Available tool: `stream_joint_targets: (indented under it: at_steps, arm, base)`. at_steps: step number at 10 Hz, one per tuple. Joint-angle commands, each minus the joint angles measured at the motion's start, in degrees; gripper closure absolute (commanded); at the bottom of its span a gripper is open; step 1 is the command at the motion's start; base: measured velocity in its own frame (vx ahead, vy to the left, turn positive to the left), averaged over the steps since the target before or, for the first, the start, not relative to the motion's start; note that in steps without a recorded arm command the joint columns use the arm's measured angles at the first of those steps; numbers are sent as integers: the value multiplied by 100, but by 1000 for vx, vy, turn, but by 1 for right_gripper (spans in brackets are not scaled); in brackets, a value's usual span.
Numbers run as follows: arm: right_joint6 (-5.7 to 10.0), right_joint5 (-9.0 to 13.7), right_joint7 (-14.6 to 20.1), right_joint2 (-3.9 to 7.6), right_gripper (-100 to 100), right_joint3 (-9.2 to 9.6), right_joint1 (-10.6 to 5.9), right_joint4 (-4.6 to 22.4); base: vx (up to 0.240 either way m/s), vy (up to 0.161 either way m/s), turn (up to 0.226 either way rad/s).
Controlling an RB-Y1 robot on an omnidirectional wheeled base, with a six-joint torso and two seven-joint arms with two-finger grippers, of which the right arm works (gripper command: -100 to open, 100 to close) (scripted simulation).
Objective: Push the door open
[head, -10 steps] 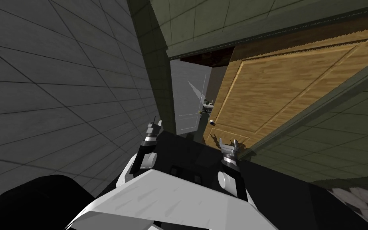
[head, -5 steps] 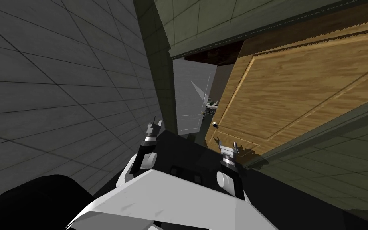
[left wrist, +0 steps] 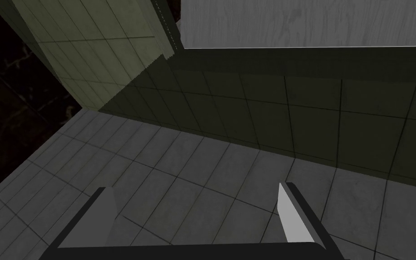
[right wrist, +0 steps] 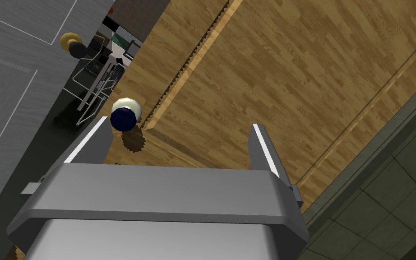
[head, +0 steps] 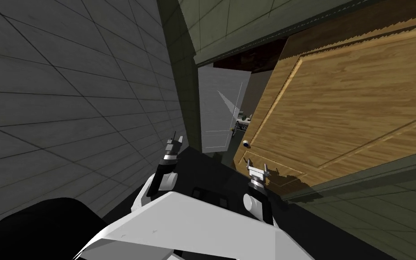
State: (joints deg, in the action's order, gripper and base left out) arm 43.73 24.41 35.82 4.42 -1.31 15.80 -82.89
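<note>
Now both jaws gape empty, right ones by the knob point(right wrist: 123, 115) on the wooden door point(right wrist: 293, 67)

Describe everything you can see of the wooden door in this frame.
The door looks like light brown wood with visible grain, with a recessed panel framed by a paler moulding. A round knob, cream with a dark blue face, sits near its free edge. It stands ajar, leaving a gap at that edge through which a grey panelled surface shows. The open right hand points at its face just beside the knob; whether the fingers touch the wood cannot be told.
</note>
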Motion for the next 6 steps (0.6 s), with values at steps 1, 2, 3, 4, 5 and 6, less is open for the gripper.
stream_joint_targets:
  at_steps: [1, 2, 3, 4, 5, 6]
  arm:
    - [74, 139, 179, -16, -100, -1, -44, 202]
    - [111, 224, 278, -28, -100, -4, -80, 325]
    - [149, 308, 376, -41, -100, -6, -115, 447]
    - [184, 388, 469, -59, -100, -8, -149, 563]
    - [219, 467, 562, -76, -100, -10, -182, 679]
    - [254, 547, 655, -94, -100, -13, -216, 794]
  base:
    - [49, -95, 161]
    - [61, -84, 160]
    - [58, -91, 143]
    - [37, -88, 152]
    - [42, -75, 136]
    - [63, -100, 136]
